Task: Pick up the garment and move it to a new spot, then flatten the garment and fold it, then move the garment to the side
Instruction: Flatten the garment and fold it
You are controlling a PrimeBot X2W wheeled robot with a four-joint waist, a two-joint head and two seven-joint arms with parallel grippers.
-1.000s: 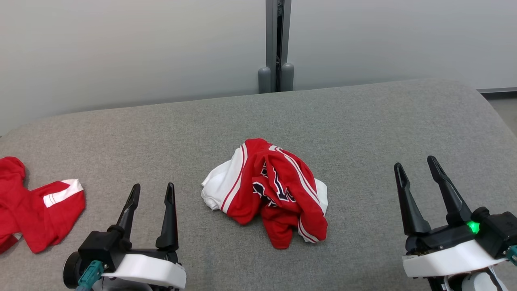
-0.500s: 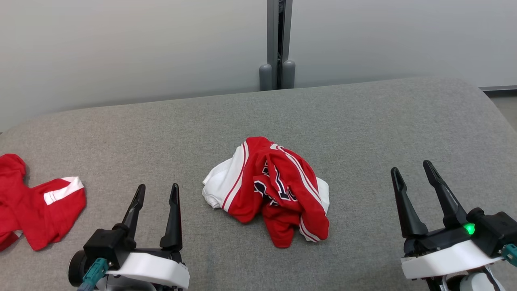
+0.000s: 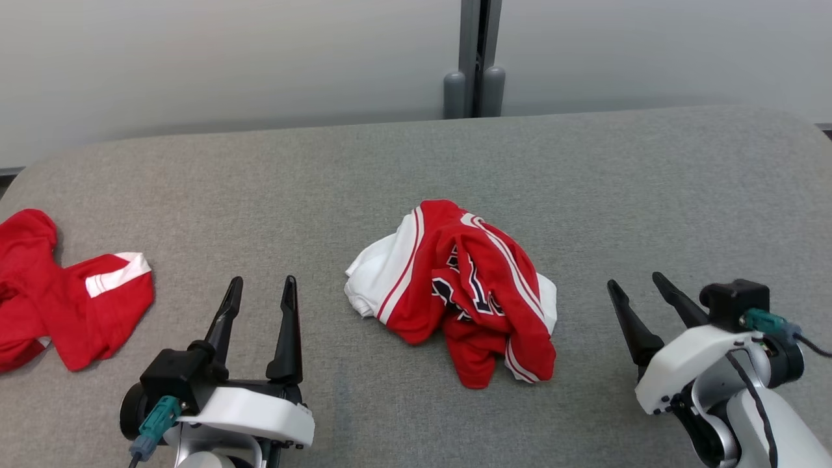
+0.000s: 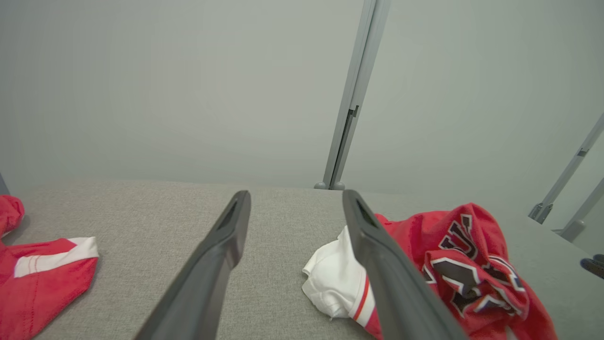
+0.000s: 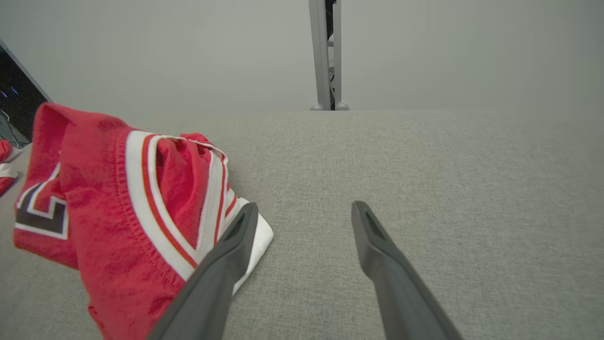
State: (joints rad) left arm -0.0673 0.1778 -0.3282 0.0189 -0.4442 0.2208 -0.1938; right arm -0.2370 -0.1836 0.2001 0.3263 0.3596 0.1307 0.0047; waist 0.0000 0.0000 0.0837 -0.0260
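Step 1, the pick-up, isn't begun: the crumpled red-and-white garment sits mid-way on the gray pad between the left gripper and right gripper, both 2 spread wide and empty, so next one must reach in and pinch a fold.

A grey woven-fabric tabletop with rounded far corners fills the foreground. Behind it stand pale grey partition panels, which meet at a grey metal post with two rounded caps at its base. In the left wrist view, more slanted posts rise at the right. A dark gap at the right wrist view's left edge may be a window. The light is soft and even.
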